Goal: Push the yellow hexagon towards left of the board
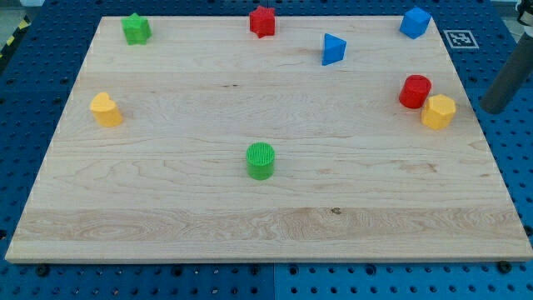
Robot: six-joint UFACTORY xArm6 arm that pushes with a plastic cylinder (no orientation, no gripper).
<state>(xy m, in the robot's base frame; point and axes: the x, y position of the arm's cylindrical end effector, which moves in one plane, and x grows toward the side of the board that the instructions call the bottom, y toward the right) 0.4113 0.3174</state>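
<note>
The yellow hexagon sits near the board's right edge. It touches the red cylinder on its upper left. My tip is the lower end of the dark rod at the view's right. It stands just off the board's right edge, to the right of the yellow hexagon and apart from it.
A yellow heart-like block sits at the left. A green cylinder sits at centre bottom. A green star-like block, a red star-like block, a blue triangle and a blue cube lie along the top. The wooden board rests on a blue pegboard.
</note>
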